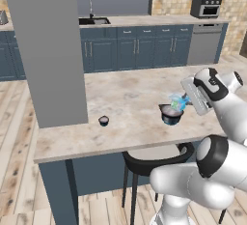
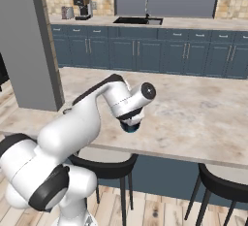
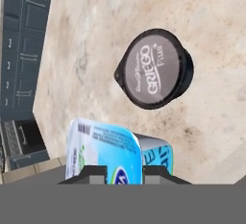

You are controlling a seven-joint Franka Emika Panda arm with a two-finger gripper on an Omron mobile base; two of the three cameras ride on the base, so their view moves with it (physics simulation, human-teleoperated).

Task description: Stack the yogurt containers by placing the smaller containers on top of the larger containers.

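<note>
My gripper (image 1: 185,101) is shut on the light-blue boxy container (image 1: 177,103) and holds it in the air just above the wide dark cup (image 1: 171,115) on the island counter. In the hand view the blue container (image 3: 108,151) sits between my two fingertips (image 3: 93,172), and the wide cup's grey lid (image 3: 153,69) lies beyond it, off to one side. The tiny dark cup (image 1: 103,120) with a pale top stands alone farther left on the counter. In the right base view my wrist covers all but the wide cup's lower edge (image 2: 130,128).
A grey pillar (image 1: 48,50) rises from the left end of the marble counter (image 1: 130,89). Dark stools (image 1: 154,159) stand under the counter's near edge. Blue cabinets with a sink (image 1: 94,21) and an oven (image 1: 206,7) line the back wall.
</note>
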